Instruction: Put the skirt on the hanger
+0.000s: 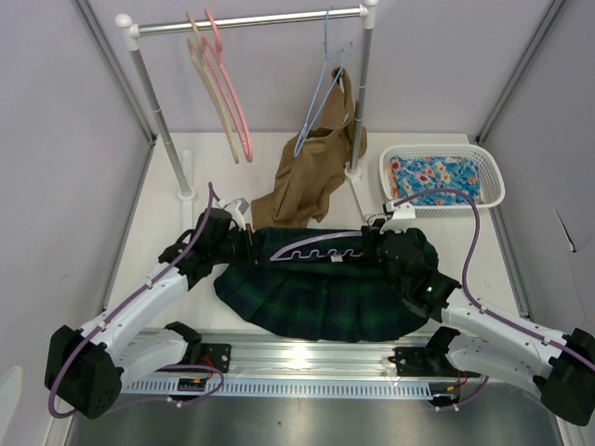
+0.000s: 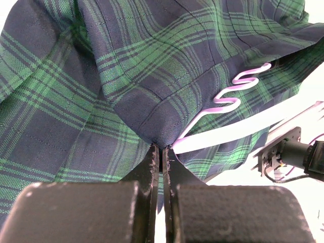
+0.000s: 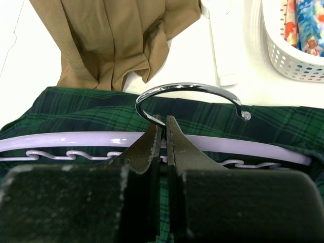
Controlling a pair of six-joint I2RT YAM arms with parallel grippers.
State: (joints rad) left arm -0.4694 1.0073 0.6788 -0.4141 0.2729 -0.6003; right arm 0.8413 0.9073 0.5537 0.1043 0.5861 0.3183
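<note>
The plaid green and navy skirt (image 1: pixel 325 293) lies spread on the table between the arms. The pale lavender hanger (image 1: pixel 321 249) with its wavy bar lies across the skirt's far edge. My left gripper (image 1: pixel 244 240) is shut on a fold of the skirt (image 2: pixel 152 76) at its left corner, next to the hanger's end (image 2: pixel 228 101). My right gripper (image 1: pixel 376 243) is shut on the hanger (image 3: pixel 76 139) at the base of its metal hook (image 3: pixel 187 91), with the skirt (image 3: pixel 76 114) beneath.
A tan-brown garment (image 1: pixel 307 181) hangs from a thin blue hanger (image 1: pixel 325 84) on the rack (image 1: pixel 251 20), reaching the table just behind the skirt. Pink and tan hangers (image 1: pixel 223 84) hang at the left. A white basket (image 1: pixel 495 181) with blue floral cloth stands at the back right.
</note>
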